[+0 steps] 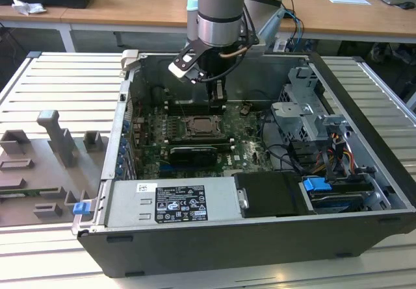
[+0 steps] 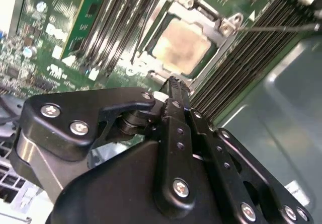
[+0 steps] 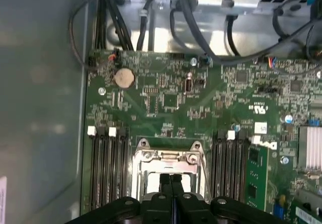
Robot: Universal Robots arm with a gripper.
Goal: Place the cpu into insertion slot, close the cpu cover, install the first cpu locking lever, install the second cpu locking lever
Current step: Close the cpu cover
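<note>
Open computer case point(image 1: 260, 247), green board point(image 3: 151, 118) flat on its floor. Mid-board the insertion slot point(image 1: 198, 125); cpu cover point(image 2: 224, 25) looks lowered over it, cpu point(image 2: 181, 45) seated in the cut-out. The gripper point(image 3: 171, 177) hangs with fingers pressed together, empty, tips over the slot's edge, chip just beyond.
</note>
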